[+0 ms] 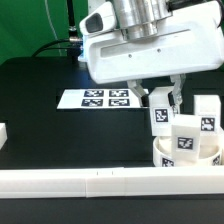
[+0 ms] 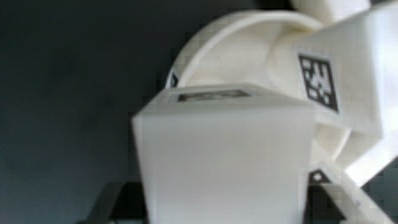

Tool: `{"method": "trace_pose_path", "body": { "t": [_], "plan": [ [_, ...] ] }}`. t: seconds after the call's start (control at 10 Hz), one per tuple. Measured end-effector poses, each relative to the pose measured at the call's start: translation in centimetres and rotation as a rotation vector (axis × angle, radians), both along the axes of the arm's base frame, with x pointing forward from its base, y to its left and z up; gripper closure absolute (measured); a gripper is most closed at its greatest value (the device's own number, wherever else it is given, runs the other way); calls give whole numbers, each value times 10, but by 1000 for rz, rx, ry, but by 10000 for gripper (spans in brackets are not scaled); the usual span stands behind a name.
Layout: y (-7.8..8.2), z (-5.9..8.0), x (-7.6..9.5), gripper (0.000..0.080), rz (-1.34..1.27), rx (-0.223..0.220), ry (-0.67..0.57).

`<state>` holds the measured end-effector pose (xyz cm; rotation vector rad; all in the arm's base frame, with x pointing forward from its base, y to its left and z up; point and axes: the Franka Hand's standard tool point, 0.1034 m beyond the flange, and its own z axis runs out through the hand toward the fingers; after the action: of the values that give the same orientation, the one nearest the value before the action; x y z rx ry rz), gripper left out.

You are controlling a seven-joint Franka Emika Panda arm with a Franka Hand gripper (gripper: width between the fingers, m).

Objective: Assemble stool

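The round ribbed white plastic seat (image 1: 186,158) is sitting on the black table (image 1: 40,130) at the exterior view's right, just behind the long white border rail (image 1: 90,182). One tagged white block leg (image 1: 188,140) is standing in it and a second tagged leg (image 1: 207,113) is just behind. A third chunky white leg (image 1: 160,120) is held in the air above the seat's rim, with the gripper (image 1: 163,100) clamping its upper end from both sides. The flat white marker board (image 1: 105,98) is lying farther back, toward the exterior view's left.
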<state>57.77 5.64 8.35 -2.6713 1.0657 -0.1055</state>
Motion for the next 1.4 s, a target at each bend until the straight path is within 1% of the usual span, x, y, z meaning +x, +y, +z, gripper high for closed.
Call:
{"method": "trace_pose_path", "body": {
  "t": [0.2, 0.4, 0.5, 0.6, 0.7, 0.9, 1.2, 1.3, 1.4],
  "plan": [
    [10, -1, -3, 461, -271, 73, 64],
    [13, -2, -4, 461, -507, 141, 125],
    [15, -2, -4, 461, -598, 159, 153],
    [15, -2, -4, 461, -640, 166, 164],
    [17, -2, -3, 461, -748, 189, 192],
    [22, -1, -3, 460, -882, 210, 231],
    [24, -1, -3, 460, -958, 231, 264],
    [24, -1, -3, 460, -943, 228, 260],
    [24, 0, -3, 268, -932, 227, 258]
  ]
}}
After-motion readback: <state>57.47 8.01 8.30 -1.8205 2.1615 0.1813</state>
